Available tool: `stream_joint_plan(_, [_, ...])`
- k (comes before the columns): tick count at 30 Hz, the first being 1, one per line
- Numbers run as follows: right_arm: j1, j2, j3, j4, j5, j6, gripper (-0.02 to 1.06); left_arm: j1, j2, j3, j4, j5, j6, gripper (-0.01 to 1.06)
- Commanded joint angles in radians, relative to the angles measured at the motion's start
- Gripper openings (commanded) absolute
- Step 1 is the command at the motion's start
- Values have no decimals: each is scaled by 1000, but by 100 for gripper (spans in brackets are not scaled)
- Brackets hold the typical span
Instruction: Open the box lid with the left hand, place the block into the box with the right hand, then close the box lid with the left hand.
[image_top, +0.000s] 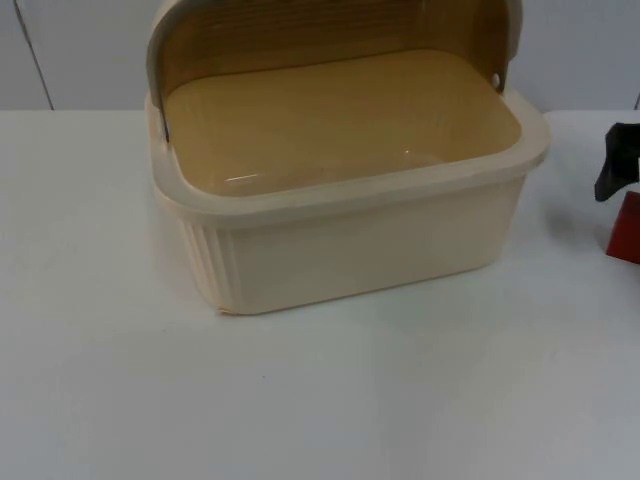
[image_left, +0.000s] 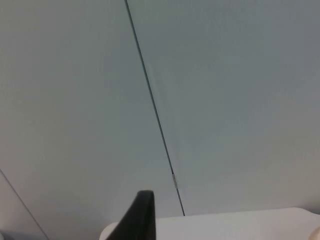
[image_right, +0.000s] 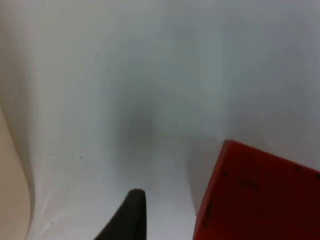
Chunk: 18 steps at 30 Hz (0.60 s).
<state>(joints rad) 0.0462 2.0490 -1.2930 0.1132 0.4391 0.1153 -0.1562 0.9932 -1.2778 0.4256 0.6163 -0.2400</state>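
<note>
A cream plastic box (image_top: 350, 240) stands at the middle back of the table, its ribbed lid (image_top: 330, 35) swung up and back, and the inside is bare. A red block (image_top: 627, 228) sits at the table's right edge, and the right wrist view shows it close up as the red block (image_right: 260, 195). My right gripper (image_top: 616, 165) hangs just above the block, open. A strip of table shows between its black fingertip (image_right: 131, 215) and the block. My left gripper (image_left: 141, 217) faces the grey partition wall, with a white rounded edge (image_left: 235, 224) just beyond it.
The grey partition wall (image_top: 80, 50) closes the table behind the box. White table top (image_top: 300, 400) stretches in front of the box and to its left. A narrower strip of table lies between the box's right wall and the block.
</note>
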Motion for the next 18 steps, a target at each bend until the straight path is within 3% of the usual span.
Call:
stream_joint_plan(1, [0,16,-5,-6,-9,89,104,-6,-4,-2,7,0,-1,105])
stream_joint_plan(9, [0,78,-5,-6,-24,163,103,-6,-4,-2,7,0,-1,105])
stream_joint_plan(11, [0,80,-5,-6,-39,185,96,-6,-4,-2,7,0,-1,105])
stream_joint_plan(12, [0,80,-5,-6,-46,185,86,-6,-4,-2,7,0,-1,105])
stream_joint_plan(13, [0,80,-5,-6,-48,185,65,-6,-4,-2,7,0,-1,105])
stream_joint_plan(14, [0,80,-5,-6,-48,185,65,-6,-4,-2,7,0,-1,105])
stream_joint_plan(17, [0,80,-5,-6,-32,200,6,-6,-4,-2,7,0,-1,105])
stream_joint_plan(18, [0,80,-5,-6,-17,223,0,-6,-4,-2,7,0,-1,105])
